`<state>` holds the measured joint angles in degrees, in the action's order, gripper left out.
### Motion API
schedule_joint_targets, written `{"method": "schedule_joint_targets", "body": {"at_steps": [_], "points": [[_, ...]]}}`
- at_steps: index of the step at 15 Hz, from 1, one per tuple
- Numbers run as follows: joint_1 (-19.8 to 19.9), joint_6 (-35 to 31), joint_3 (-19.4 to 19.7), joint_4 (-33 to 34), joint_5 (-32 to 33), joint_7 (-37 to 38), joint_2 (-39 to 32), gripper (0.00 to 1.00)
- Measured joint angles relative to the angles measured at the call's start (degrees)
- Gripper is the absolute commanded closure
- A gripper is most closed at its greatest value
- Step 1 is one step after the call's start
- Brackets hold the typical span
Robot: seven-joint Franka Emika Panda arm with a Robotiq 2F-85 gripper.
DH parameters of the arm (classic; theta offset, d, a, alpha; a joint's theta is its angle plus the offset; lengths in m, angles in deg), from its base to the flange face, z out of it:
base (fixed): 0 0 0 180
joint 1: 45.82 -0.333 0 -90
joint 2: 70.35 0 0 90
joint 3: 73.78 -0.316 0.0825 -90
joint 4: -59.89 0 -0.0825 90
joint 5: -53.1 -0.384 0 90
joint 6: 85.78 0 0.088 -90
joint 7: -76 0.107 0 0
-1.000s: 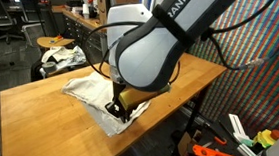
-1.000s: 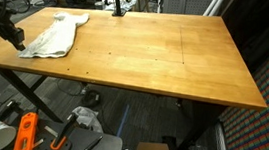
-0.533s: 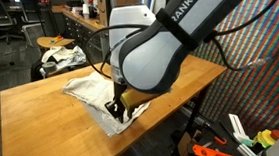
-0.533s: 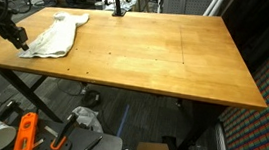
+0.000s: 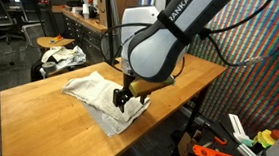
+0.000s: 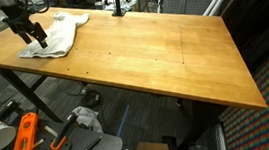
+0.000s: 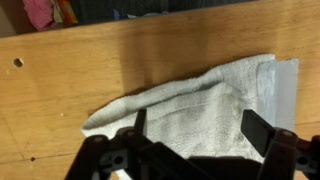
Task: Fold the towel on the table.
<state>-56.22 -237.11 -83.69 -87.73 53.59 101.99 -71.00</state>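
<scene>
A pale, off-white towel [image 5: 96,94] lies rumpled on the wooden desk [image 5: 38,121], close to one end of it. In an exterior view it sits near the far corner of the desk [image 6: 166,58], with the rest of the top bare wood. It is not neatly folded. In the wrist view the towel [image 7: 195,100] stretches as a long band across the wood, narrowing to a point on the left. On the right, one layer lies over another with their edges nearly in line.

The end effector [image 5: 124,99] hangs from the Panda arm [image 5: 157,48] directly over the towel, at the edge nearest the desk's rim. The exterior view from the opposite side shows the end effector [image 6: 30,32] at the towel's [image 6: 56,34] outer side. In the wrist view the end effector [image 7: 198,124] has its two dark fingers [image 7: 258,127] spread wide apart with nothing clamped between them, only the cloth showing beneath. Whether the tips touch the fabric cannot be told. A small hole [image 7: 17,62] marks the desk's surface near the wrist view's left edge.
</scene>
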Motion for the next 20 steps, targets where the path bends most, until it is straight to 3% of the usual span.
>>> {"method": "schedule_joint_targets", "body": {"at_steps": [3, 8, 20], "points": [[0.40, -4.39, 0.49, 0.20, -3.26, -2.21, -1.95, 0.00], [0.69, -6.24, 2.64, 2.10, -1.89, -2.97, -6.20, 0.00], [0.89, 0.28, 7.34, 6.85, 3.82, -7.07, -10.61, 0.00]]}}
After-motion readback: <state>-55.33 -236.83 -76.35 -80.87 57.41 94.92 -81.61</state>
